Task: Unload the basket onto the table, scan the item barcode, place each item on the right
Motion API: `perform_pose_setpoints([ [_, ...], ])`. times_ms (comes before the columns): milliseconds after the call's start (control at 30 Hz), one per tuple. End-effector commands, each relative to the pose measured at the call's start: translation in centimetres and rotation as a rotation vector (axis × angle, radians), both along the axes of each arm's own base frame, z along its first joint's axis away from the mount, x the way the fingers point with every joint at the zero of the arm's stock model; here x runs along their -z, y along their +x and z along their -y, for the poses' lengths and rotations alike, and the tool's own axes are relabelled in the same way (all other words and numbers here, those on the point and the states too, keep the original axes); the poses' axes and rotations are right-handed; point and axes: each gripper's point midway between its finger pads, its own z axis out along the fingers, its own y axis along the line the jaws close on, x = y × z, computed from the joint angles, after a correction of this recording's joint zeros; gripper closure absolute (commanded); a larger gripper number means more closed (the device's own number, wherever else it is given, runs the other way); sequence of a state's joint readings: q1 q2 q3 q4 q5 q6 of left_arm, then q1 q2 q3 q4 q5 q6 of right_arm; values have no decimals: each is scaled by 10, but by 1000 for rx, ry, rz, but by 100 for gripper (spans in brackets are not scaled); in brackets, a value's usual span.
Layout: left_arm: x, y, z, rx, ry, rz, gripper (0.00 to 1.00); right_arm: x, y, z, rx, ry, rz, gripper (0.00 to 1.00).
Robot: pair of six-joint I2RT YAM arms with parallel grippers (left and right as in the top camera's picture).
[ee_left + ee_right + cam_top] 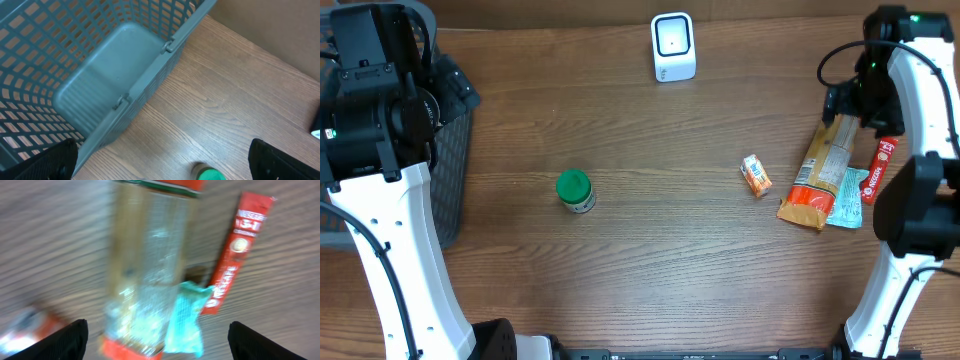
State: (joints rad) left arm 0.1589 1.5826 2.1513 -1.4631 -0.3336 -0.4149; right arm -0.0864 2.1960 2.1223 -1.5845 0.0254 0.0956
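The white barcode scanner (pixel 673 47) stands at the back middle of the table. A long clear bag with orange ends (pixel 818 170) lies at the right, partly over a teal packet (pixel 847 197), with a red stick sachet (pixel 881 168) beside them. My right gripper (pixel 850 100) hovers over the bag's far end. In the blurred right wrist view it (pixel 165 345) is open, nothing between its fingers, above the bag (pixel 145 265), teal packet (pixel 185 320) and sachet (pixel 235 255). My left gripper (pixel 167 167) is open and empty near the basket.
A grey mesh basket (pixel 450 180) sits at the left edge, and its wall (pixel 100 75) fills the left part of the left wrist view. A green-lidded jar (pixel 575 190) stands left of centre, its lid (pixel 210 175) and side plainly showing. A small orange packet (pixel 756 175) lies left of the bag.
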Motion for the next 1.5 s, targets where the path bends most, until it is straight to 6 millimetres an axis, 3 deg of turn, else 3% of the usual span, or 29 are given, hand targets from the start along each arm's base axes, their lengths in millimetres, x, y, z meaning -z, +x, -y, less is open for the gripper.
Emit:
perform_pose_setpoints([
  [0,-2,1,-4,-6,15,-1,0,-44,1,-55,-137,202,116,9],
  [133,-2,1,-4,-6,15,-1,0,-43,-10,-94,-253,311,83,9],
  [267,-2,1,-4,-6,15,-1,0,-33,-22,-117,-306,310,31,9],
  [500,-2,1,-4,-6,15,-1,0,-5,-44,-129,-364,236,-75,9],
  [733,-2,1,-4,-6,15,-1,0,33,-52,-132,-351,244,-112,9],
  [900,-2,1,-4,-6,15,-1,0,52,-62,-163,-341,404,-122,9],
  [1067,-2,1,-4,-6,15,-1,0,58,-77,-202,-398,499,-137,9],
  [1300,-2,1,-4,-6,15,-1,0,57,-103,-257,-579,497,-151,13],
  [1467,-2,1,-4,-6,15,-1,0,49,-99,-264,-521,460,-139,18],
])
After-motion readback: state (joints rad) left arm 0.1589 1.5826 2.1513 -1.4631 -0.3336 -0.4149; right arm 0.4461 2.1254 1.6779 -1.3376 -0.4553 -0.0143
